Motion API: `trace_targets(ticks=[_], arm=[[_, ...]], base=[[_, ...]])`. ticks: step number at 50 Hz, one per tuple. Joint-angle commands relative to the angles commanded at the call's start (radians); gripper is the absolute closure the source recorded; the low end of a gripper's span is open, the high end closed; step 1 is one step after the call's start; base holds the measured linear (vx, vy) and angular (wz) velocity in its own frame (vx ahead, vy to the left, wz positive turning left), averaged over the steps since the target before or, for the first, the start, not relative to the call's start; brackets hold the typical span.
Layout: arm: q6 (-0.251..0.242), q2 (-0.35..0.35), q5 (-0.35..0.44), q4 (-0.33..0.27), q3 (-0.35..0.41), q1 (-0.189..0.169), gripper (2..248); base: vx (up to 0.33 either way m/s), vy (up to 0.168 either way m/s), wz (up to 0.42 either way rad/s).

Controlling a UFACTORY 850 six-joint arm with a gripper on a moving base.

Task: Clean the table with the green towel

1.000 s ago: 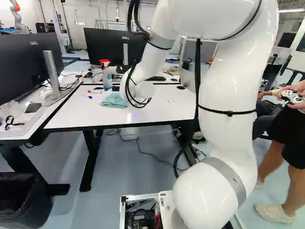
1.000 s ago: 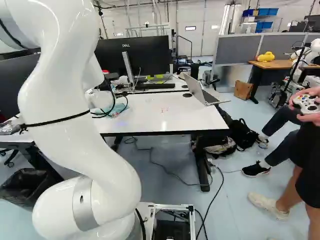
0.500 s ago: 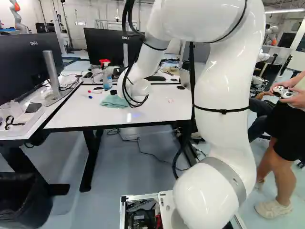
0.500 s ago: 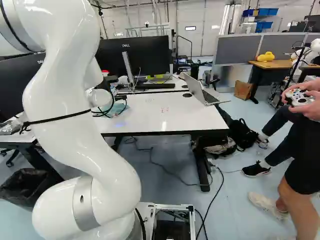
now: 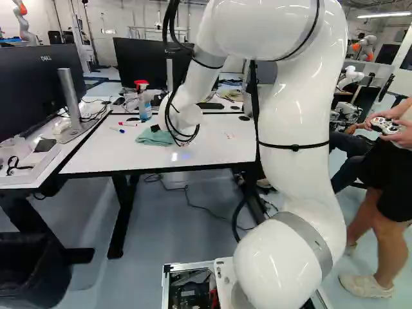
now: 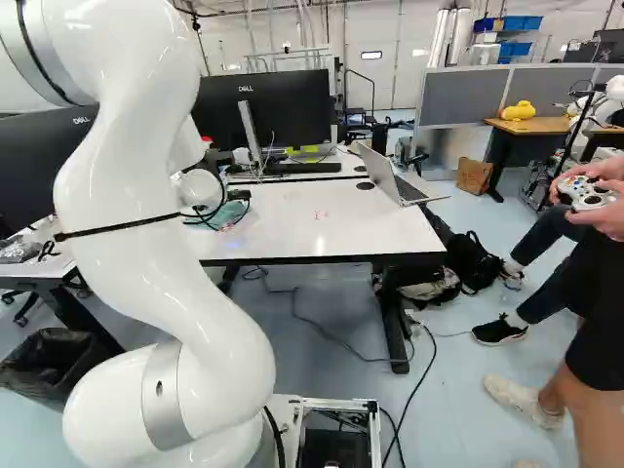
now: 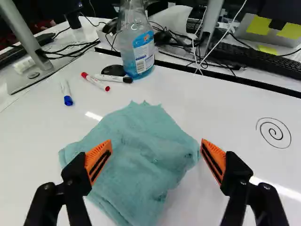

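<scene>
In the left base view a small black part of my gripper [image 5: 154, 128] shows beside the wrist, close over the green towel [image 5: 154, 137]; the arm hides the rest. Seen from the wrist, the gripper [image 7: 156, 157] stands wide open, its orange pads on either side of the crumpled towel [image 7: 141, 155], with nothing gripped. The towel spreads on the white table [image 6: 341, 239], its far corner ahead of the fingers. A black spiral [image 7: 273, 133] is drawn on the table beside the towel. Small red marks [image 6: 321, 214] show farther along the tabletop.
Beyond the towel are a spray bottle [image 7: 137, 42], a red marker [image 7: 95, 82], a black marker [image 7: 113, 78] and a blue marker [image 7: 67, 93]. Monitors [image 6: 261, 112] and a keyboard [image 7: 256, 60] stand behind. A laptop [image 6: 388, 177] is at the table's right. Another robot [image 5: 351, 77] is farther off.
The arm has shifted left in the left base view and its wrist has come slightly lower by the towel. The base has not moved, and the towel lies where it was.
</scene>
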Motion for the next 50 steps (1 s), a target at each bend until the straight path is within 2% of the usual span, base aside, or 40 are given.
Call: trace_targets(ticks=[12, 23, 50], arm=[[0.000, -0.026, -0.039, 0.000, -0.033, -0.007, 3], [0.000, -0.041, -0.040, 0.000, -0.052, -0.009, 3], [0.000, -0.043, -0.055, 0.000, -0.055, -0.008, 3]], base=[[0.000, 0.000, 0.000], [0.000, 0.000, 0.000], [0.000, 0.000, 0.000]])
